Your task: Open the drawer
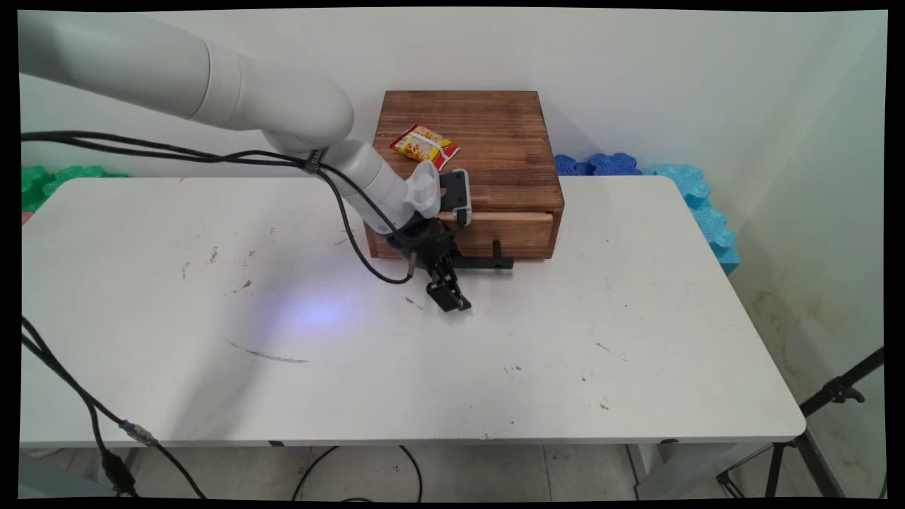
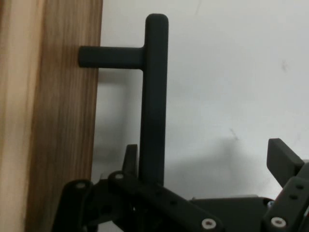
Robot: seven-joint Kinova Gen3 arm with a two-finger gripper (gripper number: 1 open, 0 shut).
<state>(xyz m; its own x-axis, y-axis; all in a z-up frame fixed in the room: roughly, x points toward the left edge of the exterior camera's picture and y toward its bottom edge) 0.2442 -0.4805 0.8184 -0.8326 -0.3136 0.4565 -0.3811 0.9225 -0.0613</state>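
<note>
A dark wooden box (image 1: 463,134) stands at the back of the white table (image 1: 565,339). Low on its front is a lighter drawer (image 1: 509,230) with a black bar handle (image 1: 488,263) (image 2: 153,96). A red and yellow snack packet (image 1: 424,146) lies on the box's top. My gripper (image 1: 449,295) (image 2: 205,154) hangs just above the table in front of the drawer, at the handle's left end. It is open. In the hand view the bar runs up between the fingers, close against the left finger (image 2: 130,157), while the right finger (image 2: 282,162) stands far off it.
Blue foam pieces (image 1: 679,191) lie behind the table's right side and green ones (image 1: 49,180) at the far left. Black cables (image 1: 212,152) hang from the arm. A black tripod (image 1: 834,392) stands beyond the table's right front corner.
</note>
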